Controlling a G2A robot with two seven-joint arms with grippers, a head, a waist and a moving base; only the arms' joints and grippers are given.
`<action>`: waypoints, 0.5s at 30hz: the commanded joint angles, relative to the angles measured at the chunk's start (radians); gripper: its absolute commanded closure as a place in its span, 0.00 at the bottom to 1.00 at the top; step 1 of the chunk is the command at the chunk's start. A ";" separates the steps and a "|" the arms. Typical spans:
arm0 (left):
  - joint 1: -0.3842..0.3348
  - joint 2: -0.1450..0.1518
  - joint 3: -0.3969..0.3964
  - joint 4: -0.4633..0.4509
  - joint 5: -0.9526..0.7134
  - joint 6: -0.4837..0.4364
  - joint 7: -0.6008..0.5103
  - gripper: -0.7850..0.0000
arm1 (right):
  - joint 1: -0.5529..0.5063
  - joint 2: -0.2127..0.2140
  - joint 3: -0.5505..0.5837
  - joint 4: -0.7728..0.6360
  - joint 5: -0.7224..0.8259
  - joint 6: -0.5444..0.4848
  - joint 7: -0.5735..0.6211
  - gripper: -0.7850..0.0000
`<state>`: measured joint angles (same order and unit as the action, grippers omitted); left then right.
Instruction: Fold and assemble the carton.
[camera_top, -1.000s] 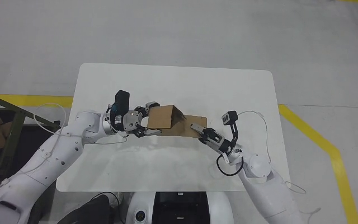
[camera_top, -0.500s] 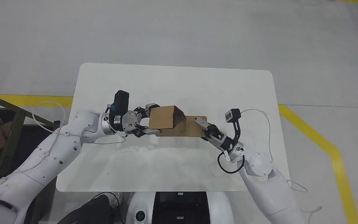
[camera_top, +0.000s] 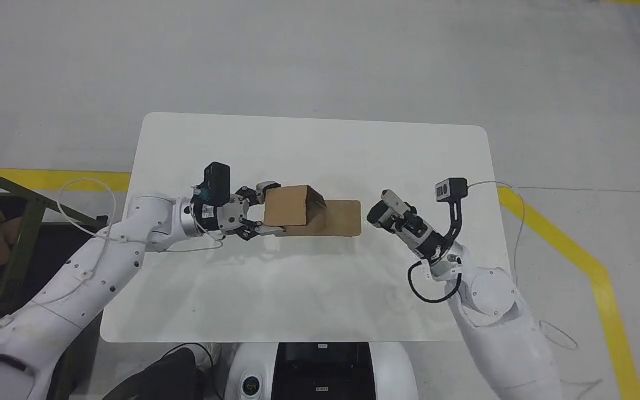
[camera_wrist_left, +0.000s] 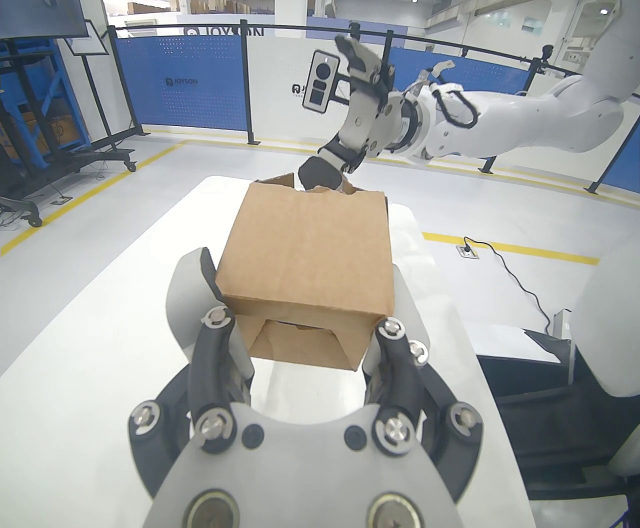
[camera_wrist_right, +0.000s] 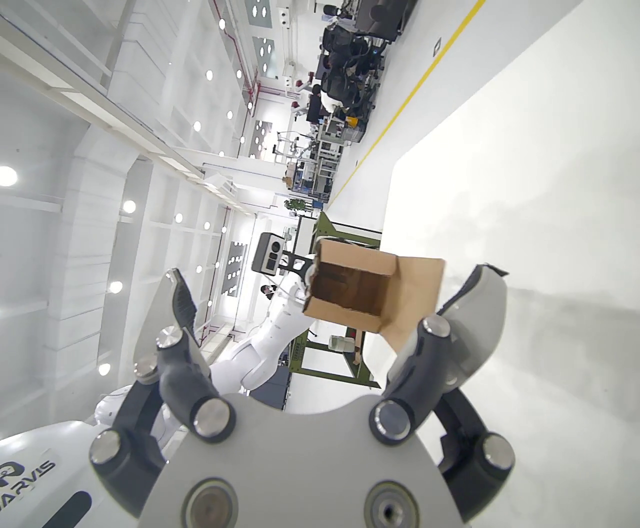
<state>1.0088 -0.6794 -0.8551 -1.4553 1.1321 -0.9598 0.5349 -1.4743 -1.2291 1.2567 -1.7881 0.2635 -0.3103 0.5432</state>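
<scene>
Carton (camera_top: 293, 207) at the middle of the table (camera_top: 420, 160) as an open tube, one end clamped by the left tool (camera_top: 262, 208), I'd guess to brace it square, while the right tool (camera_top: 385, 212) hangs wide open just off the flat flap (camera_top: 340, 217), probably lined up to fold it.

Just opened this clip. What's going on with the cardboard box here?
The left gripper is clamped on one end of the brown carton, holding it well above the white table. The carton is an open-ended sleeve, and one long flap extends flat toward the right gripper. That gripper is open and clear of the cardboard. The carton's ends are not yet folded shut.
</scene>
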 joint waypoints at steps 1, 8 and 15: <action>0.002 -0.004 -0.003 0.002 0.019 0.008 0.010 0.52 | 0.008 -0.003 -0.020 -0.003 0.023 -0.003 0.004 0.00; 0.009 -0.018 -0.013 0.005 0.050 0.017 0.038 0.52 | 0.058 -0.023 -0.122 0.059 0.090 -0.027 -0.003 0.00; 0.023 -0.027 -0.024 0.000 0.068 -0.001 0.041 0.51 | 0.094 -0.044 -0.193 0.114 0.150 -0.077 -0.048 0.00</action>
<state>1.0302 -0.7058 -0.8783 -1.4544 1.1977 -0.9595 0.5762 -1.3847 -1.2708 1.0710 -1.6793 0.4085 -0.3834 0.4973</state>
